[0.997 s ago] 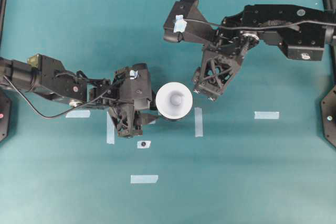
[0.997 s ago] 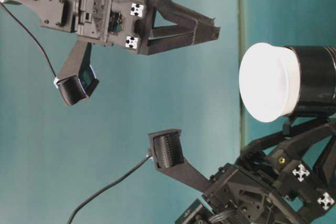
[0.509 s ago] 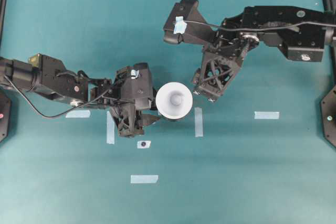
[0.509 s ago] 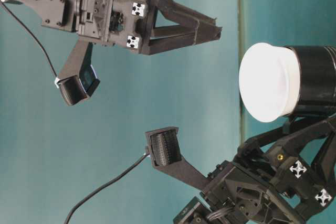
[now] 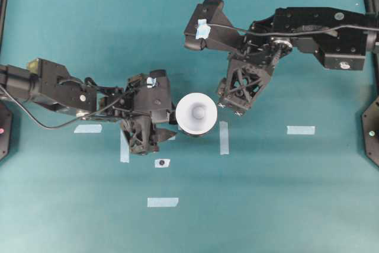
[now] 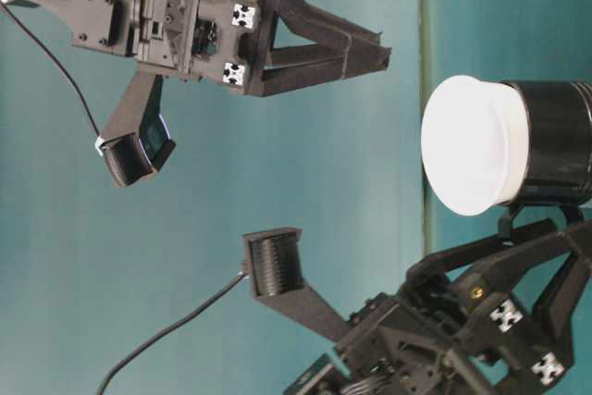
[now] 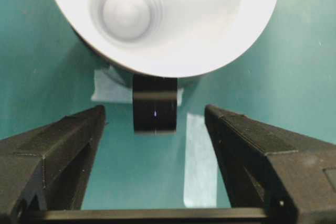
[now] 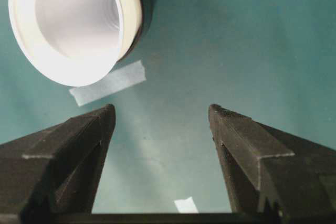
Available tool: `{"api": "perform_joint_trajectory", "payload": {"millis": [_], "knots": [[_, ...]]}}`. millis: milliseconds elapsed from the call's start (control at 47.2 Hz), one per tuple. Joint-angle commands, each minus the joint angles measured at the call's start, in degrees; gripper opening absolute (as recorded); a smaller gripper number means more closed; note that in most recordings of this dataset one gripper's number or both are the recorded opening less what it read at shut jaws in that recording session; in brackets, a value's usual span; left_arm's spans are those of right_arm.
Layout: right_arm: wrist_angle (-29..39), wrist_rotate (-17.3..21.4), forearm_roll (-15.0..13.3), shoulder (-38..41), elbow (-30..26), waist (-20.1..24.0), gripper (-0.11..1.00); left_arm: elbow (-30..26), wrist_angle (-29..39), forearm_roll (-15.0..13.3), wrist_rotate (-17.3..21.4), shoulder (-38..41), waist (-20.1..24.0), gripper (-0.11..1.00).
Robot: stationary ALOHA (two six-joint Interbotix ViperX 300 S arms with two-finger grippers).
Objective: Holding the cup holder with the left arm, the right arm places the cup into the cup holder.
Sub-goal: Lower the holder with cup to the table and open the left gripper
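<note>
On inspection, I found the cup (image 5: pixel 196 114) already seated in the cup holder (image 6: pixel 553 142), its wide white rim flaring above the glossy black cylinder, the pair standing on the teal table (image 5: pixel 266 194) between the two arms. I judged the placement itself done.

The left gripper (image 7: pixel 156 124) stood just beside the holder with jaws spread wide and empty — the holder's small flat handle (image 7: pixel 154 103) lay between the fingers but touched neither. From where I sat, that read as a release rather than a hold, the holder standing unaided.

The right gripper (image 8: pixel 163 116) hung to the far side of the cup, jaws likewise wide, nothing between them but bare table and a strip of pale tape (image 8: pixel 107 82). It sat clear of the rim, a position I took to be a stand-off that kept it from disturbing the seated cup.

Materials: the cup was matte, smooth, conical, with faint ridges low inside; the holder was reflective and hard-looking; the finger frames were black lattice — matte, angular.
</note>
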Motion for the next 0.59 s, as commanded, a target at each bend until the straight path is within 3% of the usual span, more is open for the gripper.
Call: {"api": "perform_joint_trajectory", "payload": {"millis": [0, 573], "knots": [[-0.2, 0.4, 0.1, -4.5, -1.1, 0.5, 0.78, -0.2, 0.0, 0.2, -0.1, -3.1, -0.1, 0.86], [0.2, 0.2, 0.1, -4.8, -1.1, 1.1, 0.78, 2.3, 0.4, 0.2, -0.4, -6.8, -0.1, 0.86]]}}
